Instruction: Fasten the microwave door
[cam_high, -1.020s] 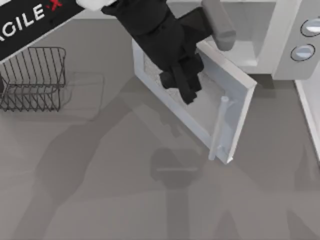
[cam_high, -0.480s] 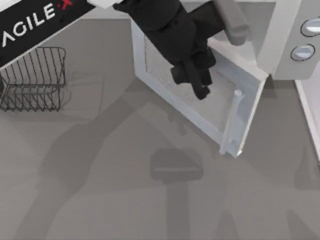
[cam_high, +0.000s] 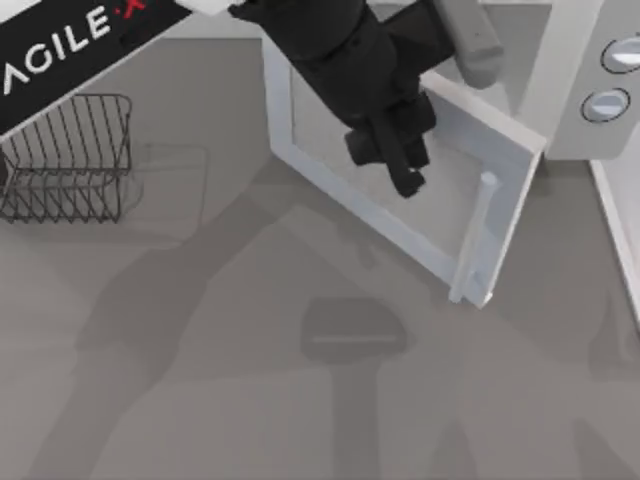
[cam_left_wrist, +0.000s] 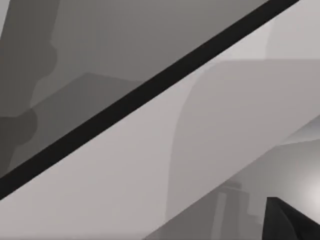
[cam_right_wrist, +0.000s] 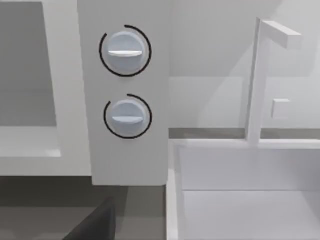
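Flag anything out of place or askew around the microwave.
The microwave door stands ajar, swung out at an angle from the microwave body instead of flush. The left gripper sits over its window. Nothing looks spilled or damaged; the wire basket stands upright at the table's left.

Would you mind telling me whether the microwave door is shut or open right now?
Open. In the top view the door swings out at an angle from the microwave, its cavity exposed, with the left gripper over the panel.
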